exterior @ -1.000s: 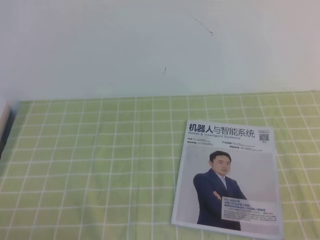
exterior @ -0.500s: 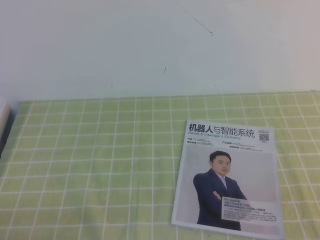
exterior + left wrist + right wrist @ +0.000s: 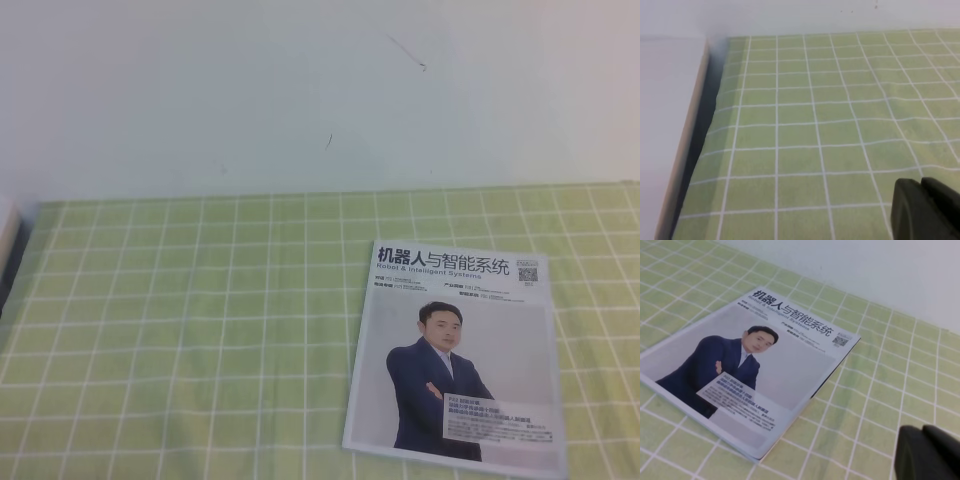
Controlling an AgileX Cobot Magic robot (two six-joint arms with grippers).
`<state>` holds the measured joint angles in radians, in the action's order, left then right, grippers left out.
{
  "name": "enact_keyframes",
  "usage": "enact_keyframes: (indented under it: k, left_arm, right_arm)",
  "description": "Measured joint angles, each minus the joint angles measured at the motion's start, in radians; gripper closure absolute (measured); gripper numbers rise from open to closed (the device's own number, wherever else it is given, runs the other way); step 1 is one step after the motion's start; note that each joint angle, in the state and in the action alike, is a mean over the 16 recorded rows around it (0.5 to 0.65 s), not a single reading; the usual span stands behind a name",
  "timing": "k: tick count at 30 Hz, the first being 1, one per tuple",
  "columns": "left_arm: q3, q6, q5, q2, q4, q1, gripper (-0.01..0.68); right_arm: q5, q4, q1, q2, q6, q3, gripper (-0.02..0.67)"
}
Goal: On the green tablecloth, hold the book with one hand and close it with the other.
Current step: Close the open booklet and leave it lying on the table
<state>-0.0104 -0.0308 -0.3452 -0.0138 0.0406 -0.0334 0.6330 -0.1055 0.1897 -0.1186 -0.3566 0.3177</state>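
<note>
One book (image 3: 455,355), shut, cover up, on the green tablecloth (image 3: 200,320). Two pincers: right pincer (image 3: 930,452) off the book's corner, left pincer (image 3: 925,210) over bare cloth; grip state can't tell.

The book (image 3: 752,367) has a smooth, glossy paper cover. The green tablecloth (image 3: 190,330) is soft matt cloth, slightly wrinkled. The fingers (image 3: 930,452) look like matt black plastic.
</note>
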Motion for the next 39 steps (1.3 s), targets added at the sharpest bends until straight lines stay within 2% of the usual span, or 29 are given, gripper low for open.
enact_keyframes:
  k: [9, 32, 39]
  left_arm:
    - [0.0, -0.047, 0.0, 0.0, -0.008, -0.008, 0.676]
    - [0.0, -0.049, 0.0, 0.0, -0.013, -0.008, 0.676]
    - [0.0, -0.049, 0.0, 0.0, -0.013, -0.008, 0.676]
  right_arm:
    - [0.0, 0.0, 0.0, 0.0, -0.001, 0.0, 0.652]
    - [-0.001, -0.001, 0.0, 0.001, -0.004, -0.001, 0.652]
    - [-0.048, 0.029, -0.003, 0.029, 0.004, -0.047, 0.652]
